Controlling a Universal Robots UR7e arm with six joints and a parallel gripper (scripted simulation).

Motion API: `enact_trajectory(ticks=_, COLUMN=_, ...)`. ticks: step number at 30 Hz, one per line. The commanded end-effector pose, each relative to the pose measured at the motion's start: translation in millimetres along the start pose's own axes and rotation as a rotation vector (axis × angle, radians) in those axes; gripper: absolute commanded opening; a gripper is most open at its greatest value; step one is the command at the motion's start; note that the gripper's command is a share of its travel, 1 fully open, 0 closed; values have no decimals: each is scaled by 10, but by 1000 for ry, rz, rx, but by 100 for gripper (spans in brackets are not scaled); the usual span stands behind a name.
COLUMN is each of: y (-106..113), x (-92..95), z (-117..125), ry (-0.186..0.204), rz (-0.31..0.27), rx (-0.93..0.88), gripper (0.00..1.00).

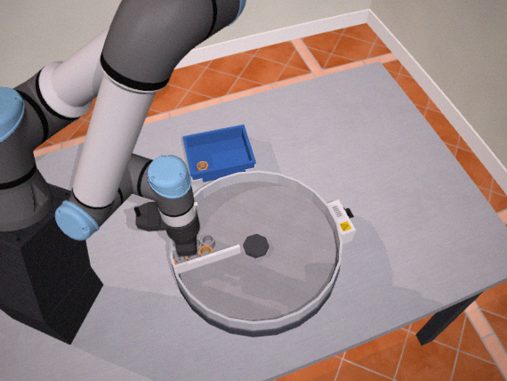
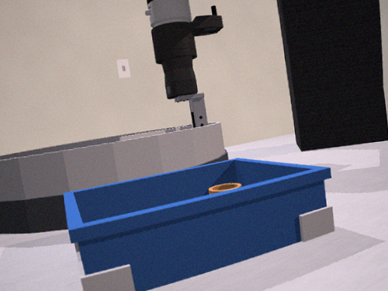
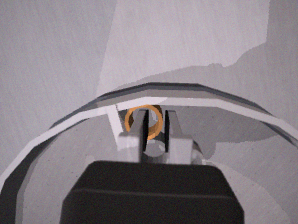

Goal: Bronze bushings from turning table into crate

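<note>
The turning table (image 1: 258, 249) is a round grey tub with a white rim, and a white bar (image 1: 209, 259) runs from its black hub (image 1: 255, 245) to the left rim. Behind the bar lie a bronze bushing (image 1: 205, 250) and a steel bushing (image 1: 207, 240). My gripper (image 1: 184, 255) (image 2: 198, 114) points straight down just left of them, with its fingertips at rim height. In the wrist view its fingers stand a little apart over the right wall of a bronze bushing lying by the rim, and they do not press it. The blue crate (image 1: 219, 151) holds one bronze bushing (image 1: 203, 166), which also shows in the exterior view (image 2: 225, 187).
The crate (image 2: 198, 220) sits between grey corner blocks right behind the turning table (image 2: 98, 160). A white control box (image 1: 342, 220) is on the table's right rim. The arm's black pedestal (image 2: 333, 61) stands at the left.
</note>
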State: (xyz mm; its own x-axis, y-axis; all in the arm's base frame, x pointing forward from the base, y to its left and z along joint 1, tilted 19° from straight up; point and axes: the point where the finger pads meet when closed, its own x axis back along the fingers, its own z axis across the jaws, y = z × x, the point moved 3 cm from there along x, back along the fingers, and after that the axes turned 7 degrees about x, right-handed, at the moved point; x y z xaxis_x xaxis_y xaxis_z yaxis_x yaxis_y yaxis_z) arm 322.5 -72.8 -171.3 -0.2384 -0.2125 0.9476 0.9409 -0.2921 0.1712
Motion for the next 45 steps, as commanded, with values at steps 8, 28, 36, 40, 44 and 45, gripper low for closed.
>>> enact_trajectory(ticks=8, y=3, x=-12, z=-1, ry=-1, rz=-1, rx=0, gripper=40)
enact_trajectory(ticks=28, y=2, x=-74, z=-1, ry=0, rz=-1, rx=0, gripper=40)
enact_trajectory(ticks=36, y=2, x=-101, z=-1, ry=0, rz=-1, rx=0, gripper=40)
enact_trajectory(ticks=40, y=2, x=-101, z=-1, ry=0, rz=-1, rx=0, gripper=40)
enact_trajectory(ticks=44, y=2, x=-110, z=-1, ry=0, rz=-1, rx=0, gripper=40)
enact_trajectory(ticks=45, y=2, x=-119, z=-1, ry=0, rz=-1, rx=0, gripper=40)
